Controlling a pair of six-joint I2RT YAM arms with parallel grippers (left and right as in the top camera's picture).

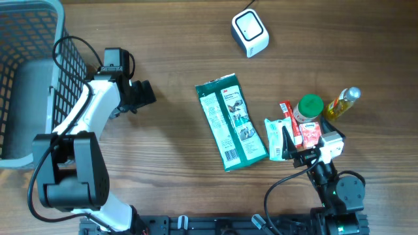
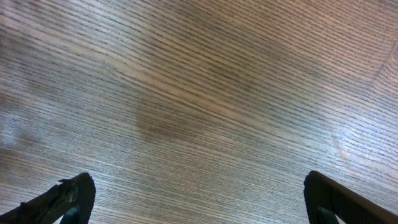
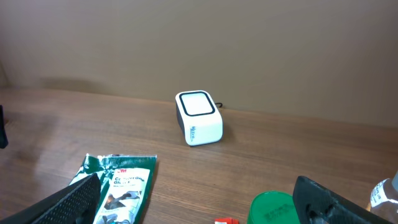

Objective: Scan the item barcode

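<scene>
A wood-grain table [image 1: 170, 170] with fine parallel streaks runs back to a plain beige wall [image 3: 249, 43]. The flat, glossy green pouch [image 1: 231, 123] lies printed side up at the centre, touched by neither arm, its barcode at its 6 o'clock end. The scanner [image 1: 250, 32], a rounded white cube with a dark-framed top window, sits well apart at the pouch's 1 o'clock. At 3 o'clock cluster small packets [image 1: 277, 138], a green-lidded jar [image 1: 309, 106] and a slim yellow bottle [image 1: 343, 103]. A grey lattice basket [image 1: 59, 39] fills the table's 10 o'clock corner; its contents cannot be made out. The left gripper [image 2: 202, 208] hangs over bare wood with its fingers spread wide and empty. The right gripper [image 3: 199, 205], equally wide and empty, faces the scanner beside the packets.
</scene>
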